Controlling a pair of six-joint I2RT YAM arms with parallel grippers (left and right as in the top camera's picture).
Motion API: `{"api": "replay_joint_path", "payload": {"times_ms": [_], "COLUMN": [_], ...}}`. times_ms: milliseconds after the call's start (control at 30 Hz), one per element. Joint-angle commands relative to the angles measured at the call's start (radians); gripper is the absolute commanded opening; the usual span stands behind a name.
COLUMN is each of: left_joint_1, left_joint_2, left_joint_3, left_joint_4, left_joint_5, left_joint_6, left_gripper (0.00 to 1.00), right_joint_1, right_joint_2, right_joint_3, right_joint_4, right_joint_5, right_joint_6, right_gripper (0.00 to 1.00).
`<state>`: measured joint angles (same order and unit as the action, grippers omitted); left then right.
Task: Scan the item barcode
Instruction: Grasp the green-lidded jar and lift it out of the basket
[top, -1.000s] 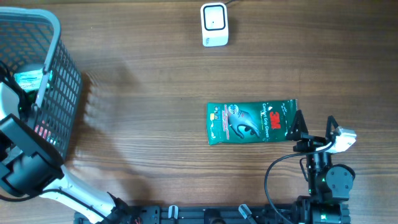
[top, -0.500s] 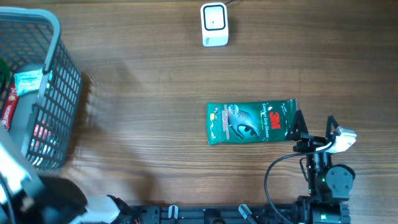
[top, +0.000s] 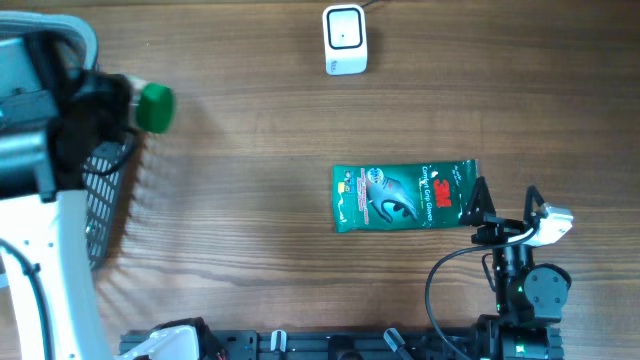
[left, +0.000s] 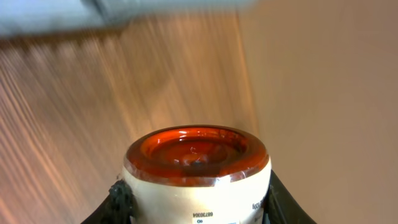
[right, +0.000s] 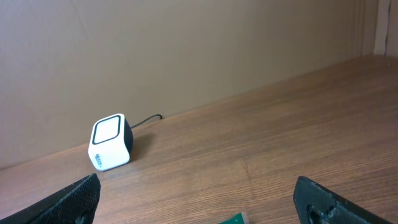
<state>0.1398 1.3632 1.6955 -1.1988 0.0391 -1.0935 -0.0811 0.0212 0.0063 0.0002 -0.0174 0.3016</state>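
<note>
Left gripper (left: 198, 204) fingers pinch bottle (left: 198, 165), upper left of overhead frame, beside basket (top: 108, 185). Right gripper (top: 504, 192) spread, empty, lower right. Carry bottle to scanner (top: 345, 40), top centre; turn label toward its window, hold steady.

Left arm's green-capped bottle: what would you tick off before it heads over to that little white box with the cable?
1. Grip: ok. In the wrist view the left gripper has a finger on each side of the bottle.
2. Clear of the basket: cannot tell. The green cap shows past its rim, but the arm hides the rest.
3. Way to the scanner: ok, only bare table lies between.
4. Barcode facing: cannot tell. Only a strip of print shows on the label.
5. Right gripper: ok, open and off to the side by the glove packet.
</note>
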Motion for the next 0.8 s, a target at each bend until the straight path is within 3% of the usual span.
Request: {"api": "replay_joint_path", "payload": {"times_ms": [0, 300, 767], "left_joint_1": [-0.129, -0.333, -0.529], "left_joint_2": [0.052, 0.247, 0.546], "left_joint_3": [0.019, 0.019, 0.019], "left_joint_4": [-0.014, -0.025, -0.021], "left_joint_5": [-0.031, -0.033, -0.049], "left_joint_6": [0.017, 0.016, 0.017], "left_gripper": [0.30, 0.29, 0.31], "right_joint_1": [0.003, 0.003, 0.003], "right_joint_2": [-0.005, -0.005, -0.005], "right_joint_3": [-0.001, -0.001, -0.001], "right_joint_4": [0.005, 0.005, 0.005], "right_joint_5": [0.007, 0.007, 0.007], "right_joint_6": [-0.011, -0.011, -0.011], "right_gripper": [1.00, 1.00, 1.00]}}
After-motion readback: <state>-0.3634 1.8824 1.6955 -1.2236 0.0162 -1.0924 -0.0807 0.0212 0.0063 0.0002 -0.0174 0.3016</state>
